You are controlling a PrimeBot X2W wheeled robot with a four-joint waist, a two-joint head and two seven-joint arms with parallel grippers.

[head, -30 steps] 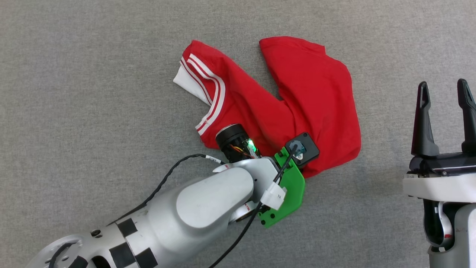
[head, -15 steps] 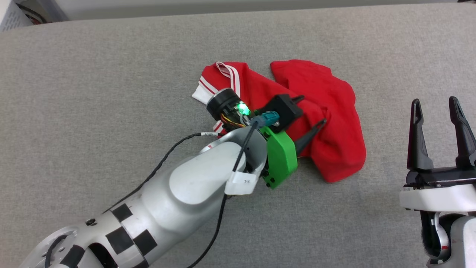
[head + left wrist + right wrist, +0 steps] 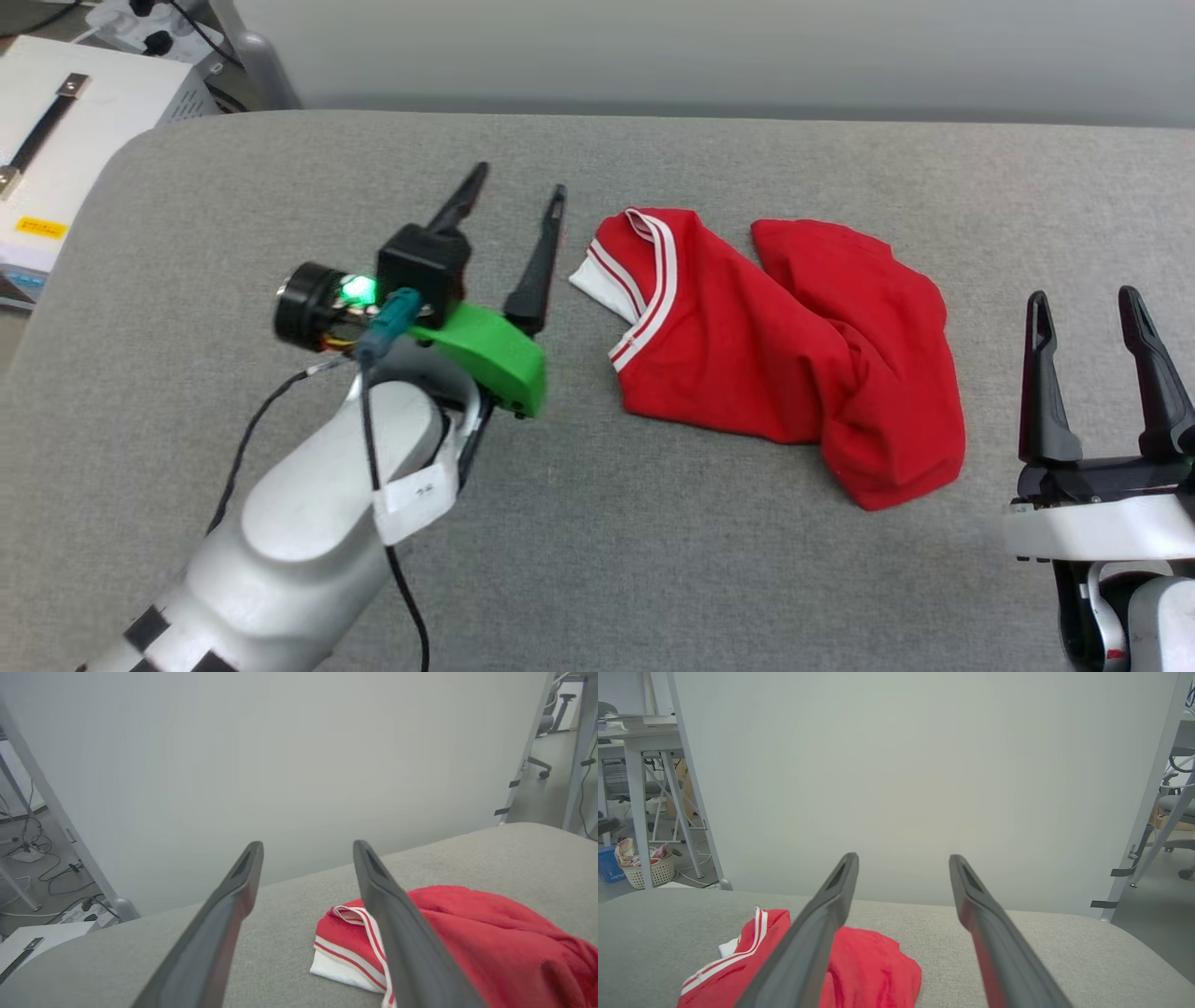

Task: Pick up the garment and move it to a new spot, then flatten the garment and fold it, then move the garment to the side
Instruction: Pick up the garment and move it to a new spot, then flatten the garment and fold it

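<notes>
On a grey fabric-covered table point(image 3: 653, 579), a red jersey T-shirt with a white sleeve and red-and-white striped trim point(image 3: 794, 373) lies crumpled in a heap right of centre, touched by neither arm. The left gripper point(image 3: 519, 179), its two long dark fingers spread wide and empty, hovers just beside the striped sleeve on the shirt's left. The right gripper point(image 3: 1083, 297), likewise open and empty, stands near the shirt's right edge. With one gripper on either side, the arms seem placed to spread the bunched cloth flat, likely the next step.
</notes>
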